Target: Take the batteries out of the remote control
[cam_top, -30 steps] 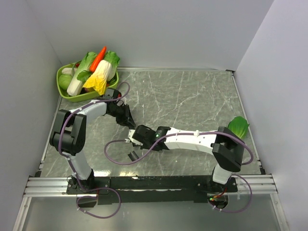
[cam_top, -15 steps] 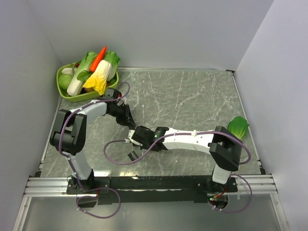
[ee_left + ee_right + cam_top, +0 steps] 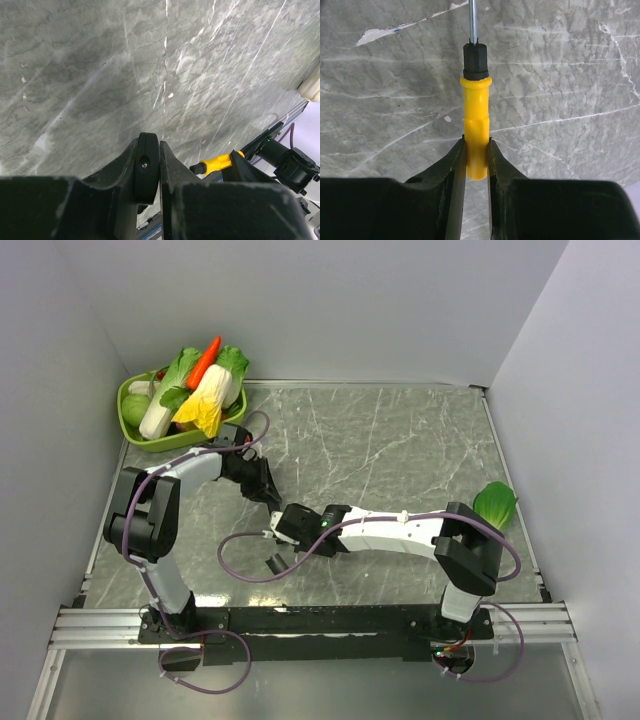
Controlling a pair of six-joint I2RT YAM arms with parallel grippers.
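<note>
Our right arm (image 3: 400,530) had merely nudged leftward. The right fingers (image 3: 452,167) stayed shut on the yellow screwdriver (image 3: 475,135) and the left fingers (image 3: 120,175) clamped the remote control (image 3: 147,167). Unscrewing, we judged, hadn't started.

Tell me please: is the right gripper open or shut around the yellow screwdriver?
The right gripper is shut: in its wrist view the fingers press both sides of the yellow screwdriver handle.

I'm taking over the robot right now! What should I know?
Left gripper: shut on the remote control, held on edge.
Right gripper: shut on the yellow screwdriver, aimed toward it.
Done: both things gripped; no batteries in view.
Left: probably unscrew, open it, take the batteries out.
A short black piece lies on the table nearby.
</note>
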